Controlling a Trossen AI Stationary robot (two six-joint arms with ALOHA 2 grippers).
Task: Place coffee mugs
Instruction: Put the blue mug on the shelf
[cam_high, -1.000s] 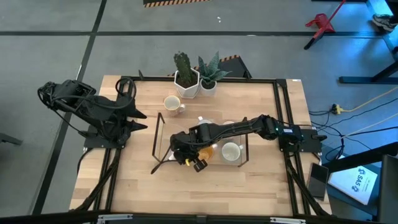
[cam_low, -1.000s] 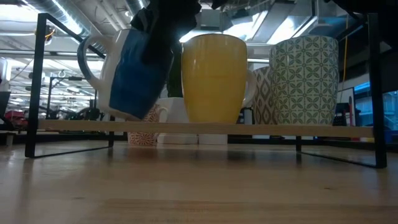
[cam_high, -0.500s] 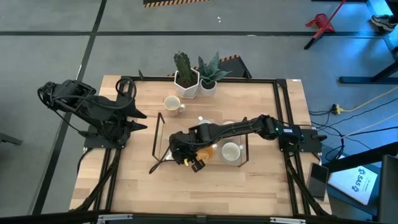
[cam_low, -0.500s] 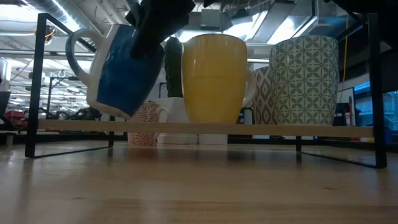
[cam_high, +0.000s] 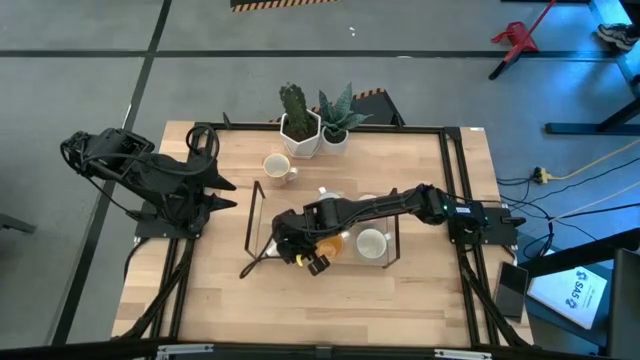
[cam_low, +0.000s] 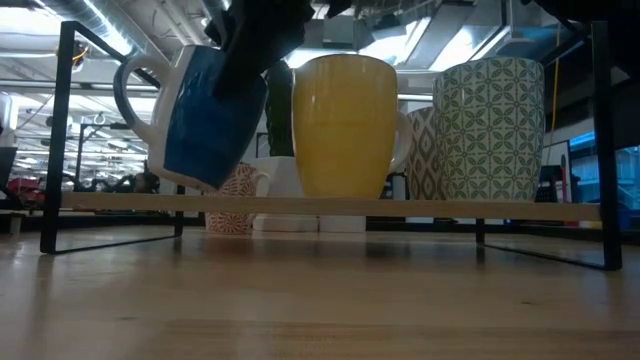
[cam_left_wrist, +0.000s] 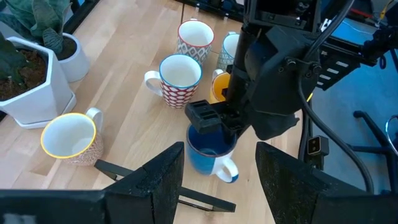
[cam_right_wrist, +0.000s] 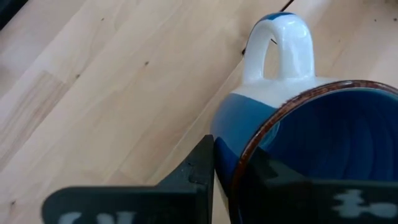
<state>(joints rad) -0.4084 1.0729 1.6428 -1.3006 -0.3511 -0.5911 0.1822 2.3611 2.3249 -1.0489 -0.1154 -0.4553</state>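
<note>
Blue glaze with a white handle: that is the blue mug (cam_low: 205, 115) your right gripper (cam_left_wrist: 214, 119) is clamping by the rim, one finger inside the bowl and one outside. It is hanging tilted just above the wooden shelf (cam_low: 330, 204) of the black-framed rack (cam_low: 66, 130), its base not yet sitting flat. You are probably gripping the rim because it leaves the handle free and lets the mug drop upright into the open end spot.

Right beside it, the yellow mug (cam_low: 345, 125) is standing on the shelf, and the green patterned mug (cam_low: 490, 125) is standing farther along, so you are filling the row. A red-patterned mug (cam_left_wrist: 179, 79) is standing in the shelf's back row, and behind the rack a yellow-rimmed mug (cam_left_wrist: 68, 138) is waiting on the table (cam_high: 220, 290), near the white hexagonal pot (cam_left_wrist: 28, 84).

Your left gripper (cam_left_wrist: 217, 180) is idling with fingers spread, parked at the table's left side.
</note>
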